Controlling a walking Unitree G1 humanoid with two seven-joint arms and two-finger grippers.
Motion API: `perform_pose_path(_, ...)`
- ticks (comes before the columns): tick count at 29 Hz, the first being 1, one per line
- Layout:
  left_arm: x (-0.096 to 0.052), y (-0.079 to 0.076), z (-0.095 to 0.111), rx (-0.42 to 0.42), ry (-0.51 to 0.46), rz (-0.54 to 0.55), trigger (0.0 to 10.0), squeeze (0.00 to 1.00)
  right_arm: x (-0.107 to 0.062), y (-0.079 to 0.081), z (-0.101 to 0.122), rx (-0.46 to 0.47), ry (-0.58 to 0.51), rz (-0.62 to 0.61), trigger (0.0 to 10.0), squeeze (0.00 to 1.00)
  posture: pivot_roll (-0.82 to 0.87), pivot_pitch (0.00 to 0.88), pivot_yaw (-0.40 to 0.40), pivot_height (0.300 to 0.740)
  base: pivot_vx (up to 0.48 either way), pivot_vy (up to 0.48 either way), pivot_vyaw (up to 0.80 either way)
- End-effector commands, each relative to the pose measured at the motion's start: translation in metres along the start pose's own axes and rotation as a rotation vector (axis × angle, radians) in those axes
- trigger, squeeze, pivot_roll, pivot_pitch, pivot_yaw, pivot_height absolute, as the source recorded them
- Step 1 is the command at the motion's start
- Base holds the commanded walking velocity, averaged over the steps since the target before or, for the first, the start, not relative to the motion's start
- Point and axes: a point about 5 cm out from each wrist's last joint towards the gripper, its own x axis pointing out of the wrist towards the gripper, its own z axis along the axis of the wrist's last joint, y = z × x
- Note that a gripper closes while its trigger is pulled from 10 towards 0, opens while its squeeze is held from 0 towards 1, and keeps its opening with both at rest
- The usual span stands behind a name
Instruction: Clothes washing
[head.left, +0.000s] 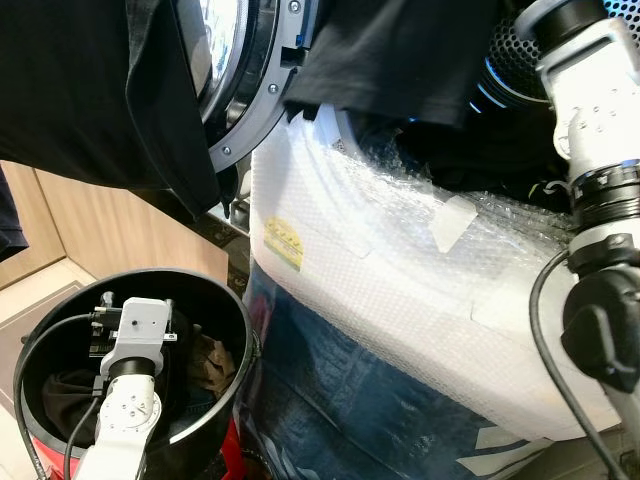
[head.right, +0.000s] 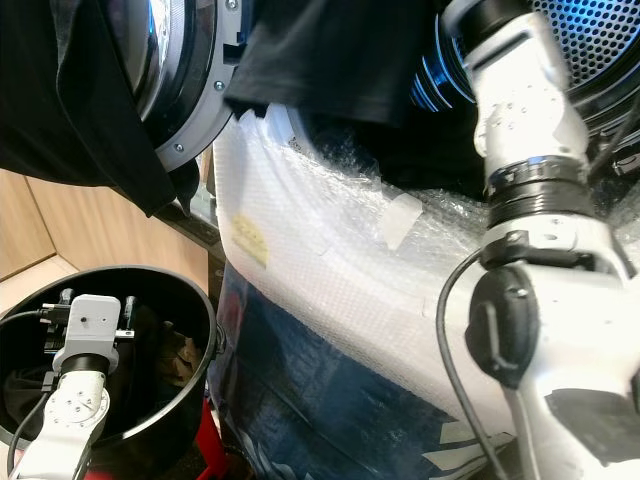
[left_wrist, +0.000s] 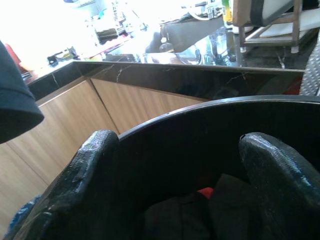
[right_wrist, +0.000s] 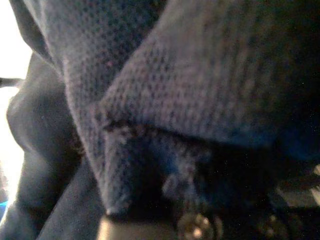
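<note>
The washing machine is wrapped in bubble wrap, and its round door stands swung open at the upper left. One black garment drapes over the door. Another black garment hangs in front of the drum mouth. My right arm reaches up in front of the drum, where dark blue knit fabric lies right against the wrist camera. My left gripper is open inside the black basket, its fingers empty above dark clothes.
Wood cabinet fronts under a dark counter stand to the left, behind the basket. A blue patterned cover wraps the machine's lower front. A yellow label is stuck on the bubble wrap. Black cable hangs along my right arm.
</note>
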Motion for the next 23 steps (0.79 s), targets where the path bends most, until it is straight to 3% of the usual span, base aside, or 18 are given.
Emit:
perform_pose_path(1,0.000,-0.005,0.006,-0.016,-0.018,-0.008,10.0,0.00,-0.001,-0.013,0.022,-0.084,-0.039,-0.162,0.0,0.00,0.16,0.000,-0.178,0.740,0.000,0.000,0.00)
perform_pose_path(4,0.000,-0.006,0.006,-0.017,-0.017,-0.007,10.0,0.00,-0.003,-0.024,0.026,-0.164,-0.019,-0.309,0.0,0.00,0.17,0.000,-0.179,0.740,0.000,0.000,0.00)
perform_pose_path(6,-0.001,-0.005,0.006,-0.018,-0.019,-0.006,10.0,0.00,-0.005,-0.029,0.030,-0.156,-0.025,-0.399,0.0,0.00,0.17,0.000,-0.179,0.740,0.000,0.000,0.00)
perform_pose_path(10,-0.001,-0.005,0.006,-0.016,-0.019,-0.007,10.0,0.00,-0.015,-0.046,0.027,-0.430,0.084,-0.686,0.0,0.00,0.17,0.000,-0.175,0.740,0.000,0.000,0.00)
perform_pose_path(11,-0.001,-0.005,0.006,-0.017,-0.020,-0.007,10.0,0.00,-0.015,-0.046,0.028,-0.435,0.073,-0.711,0.0,0.00,0.17,0.000,-0.176,0.740,0.000,0.000,0.00)
perform_pose_path(12,-0.001,-0.005,0.006,-0.018,-0.020,-0.007,10.0,0.00,-0.015,-0.046,0.028,-0.430,0.063,-0.719,0.0,0.00,0.17,0.000,-0.176,0.740,0.000,0.000,0.00)
perform_pose_path(15,0.000,-0.007,0.007,-0.021,-0.018,-0.011,10.0,0.00,-0.011,-0.040,0.029,-0.531,0.044,-0.746,0.0,0.00,0.18,0.000,-0.178,0.740,0.000,0.000,0.00)
perform_pose_path(18,0.000,-0.010,0.008,-0.027,-0.017,-0.021,10.0,0.00,-0.007,-0.035,0.018,-0.518,0.086,-0.728,0.0,0.00,0.18,0.000,-0.177,0.740,0.000,0.000,0.00)
perform_pose_path(23,-0.002,-0.022,0.006,-0.036,0.012,-0.077,10.0,0.00,-0.001,-0.022,-0.023,-0.508,0.247,-0.629,0.0,0.00,0.20,0.000,-0.178,0.740,0.000,0.000,0.00)
